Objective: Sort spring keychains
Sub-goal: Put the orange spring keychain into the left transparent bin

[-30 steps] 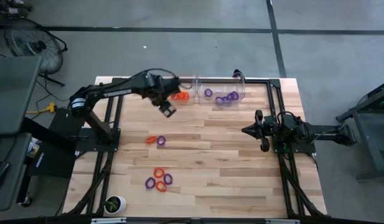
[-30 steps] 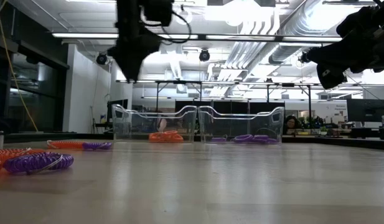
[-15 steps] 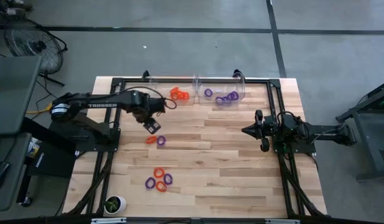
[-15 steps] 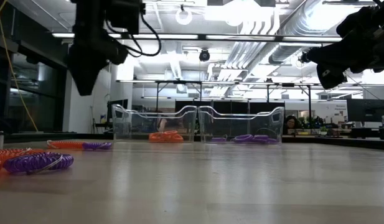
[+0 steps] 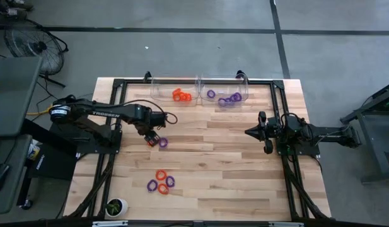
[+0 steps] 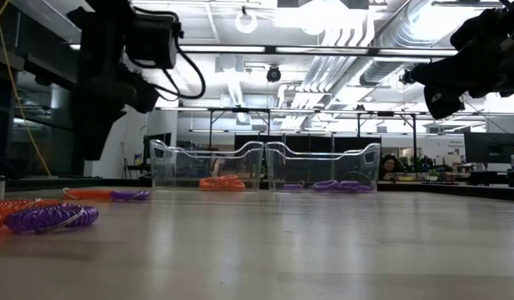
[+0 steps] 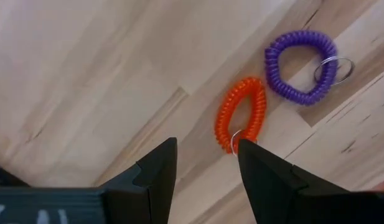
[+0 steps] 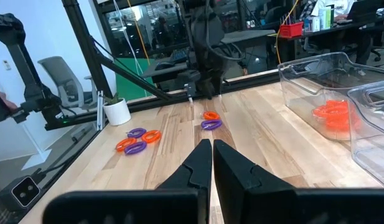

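High view: left end effector (image 5: 152, 135) hangs over the tabletop (image 5: 244, 176), an orange keychain (image 5: 150, 142) and a purple keychain (image 5: 162, 142) just beside it. Right end effector (image 5: 268, 132) waits well apart. Left wrist view: the fingers (image 7: 155, 171) stand parted, holding nothing, the orange keychain just ahead. Right wrist view: the fingers (image 8: 198, 165) are pressed together.

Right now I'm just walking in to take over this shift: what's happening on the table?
The left tool hangs open just above an orange keychain lying beside a purple keychain mid-table. Orange ones sit in the left clear bin, purple ones in the right clear bin. A loose cluster remains. The right tool waits shut at the table's right side.
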